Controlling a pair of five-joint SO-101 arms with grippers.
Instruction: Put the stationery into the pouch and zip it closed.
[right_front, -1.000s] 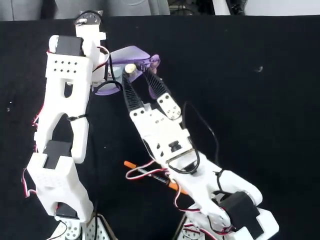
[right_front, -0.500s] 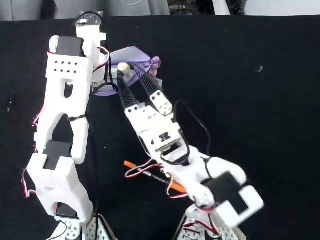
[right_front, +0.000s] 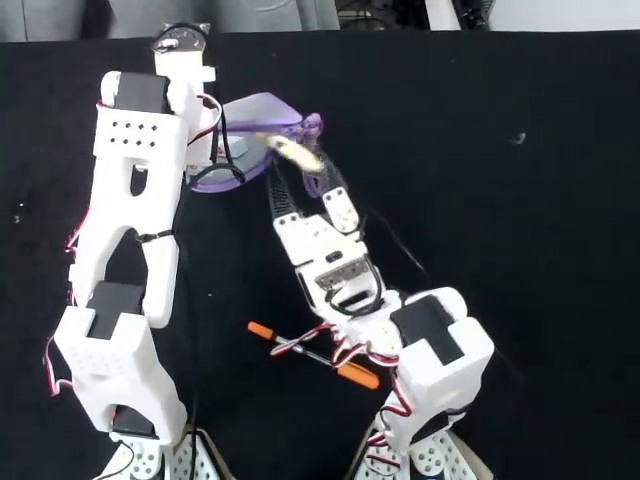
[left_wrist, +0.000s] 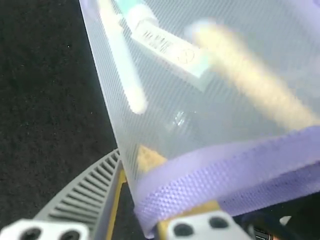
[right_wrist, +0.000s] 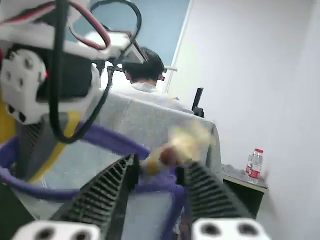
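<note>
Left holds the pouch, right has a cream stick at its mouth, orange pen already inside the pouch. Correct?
No. The orange pen is not in the pouch: the high view shows it lying on the table by the right arm's base. The rest stands, cream stick included.

Robotics lab or office test bench. Worktop (right_front: 520, 250) is draped in black cloth. Left arm (right_front: 130, 200) and right arm (right_front: 400, 340) are white printed builds, with loose red and black servo wires (right_front: 300, 345). The right pincer (right_wrist: 160, 162) has ribbed printed fingers. Behind it there's a plain white wall (right_wrist: 250, 60), a blue panel (right_wrist: 150, 25) and a dark desk (right_wrist: 245, 187) with a water bottle (right_wrist: 255, 162) on it. Cables (right_front: 370, 15) lie past the worktop's far edge.
</note>
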